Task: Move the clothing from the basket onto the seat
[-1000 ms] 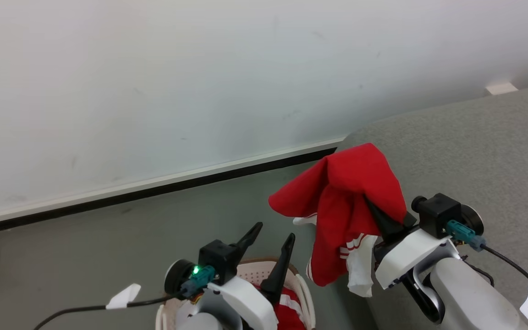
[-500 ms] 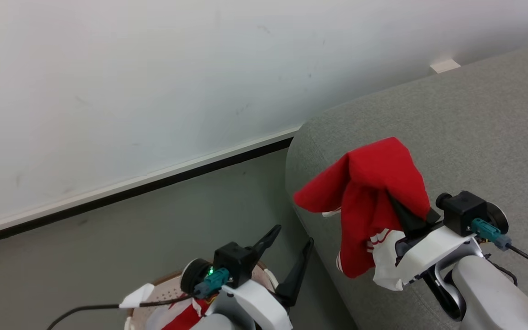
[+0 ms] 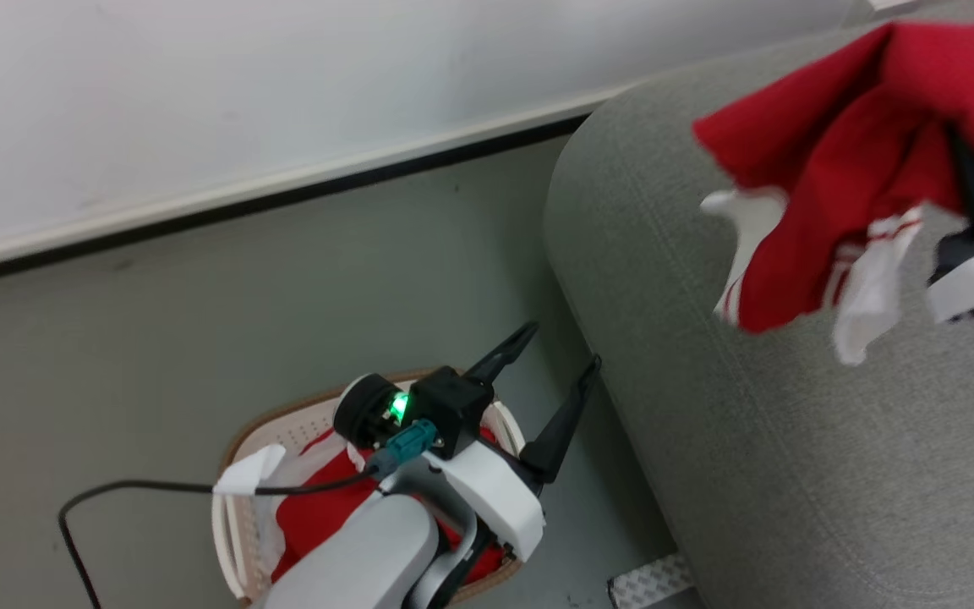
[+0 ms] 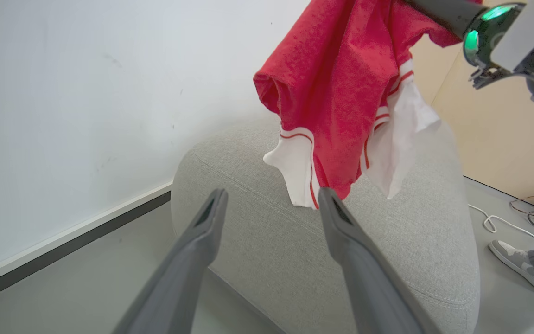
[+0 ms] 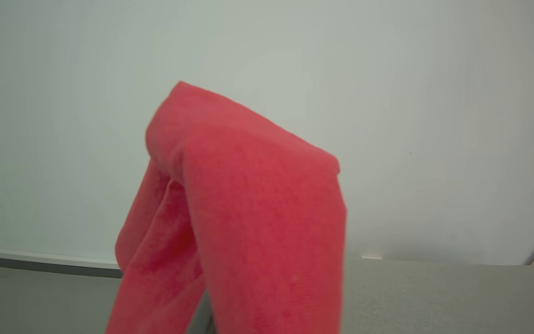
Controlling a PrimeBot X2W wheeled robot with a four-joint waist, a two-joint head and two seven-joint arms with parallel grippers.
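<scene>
- Sportswear, a red garment [image 3: 850,161] with white stripes and trim, hangs at the upper right of the head view. It is pinched in the right gripper [image 3: 965,169], whose jaws are clamped tight on a bunched fold, the dark fingers mostly buried in the cloth.
- Gripped at that one point, the garment droops in loose folds. I would say it is carried high like this so the trailing ends clear the rounded edge of the seat [image 3: 707,381].
- In the left wrist view the white hems dangle over the near end of the seat. I cannot tell whether the lowest hem brushes the upholstery, but the piece is clearly not laid down yet.
- The left gripper [image 3: 563,344] sits at the lower centre of the head view with its fingers spread as wide as they go and nothing between them. It hovers above the basket [image 3: 225,524], pointing toward the seat, which looks to me like waiting for the next pick.
- The basket stands on the floor [image 3: 199,321] just beside the end of the seat, a short carry from one to the other.
- Inside it lies more red clothing [image 3: 318,507] with white parts showing. The left arm covers much of it, so I cannot count the pieces.
- To my eye the job is part-way: one piece is in the air over the seat and some is left in the basket.
- A person's shoe [image 4: 517,260] shows at the lower right of the left wrist view, well apart from the seat.
</scene>
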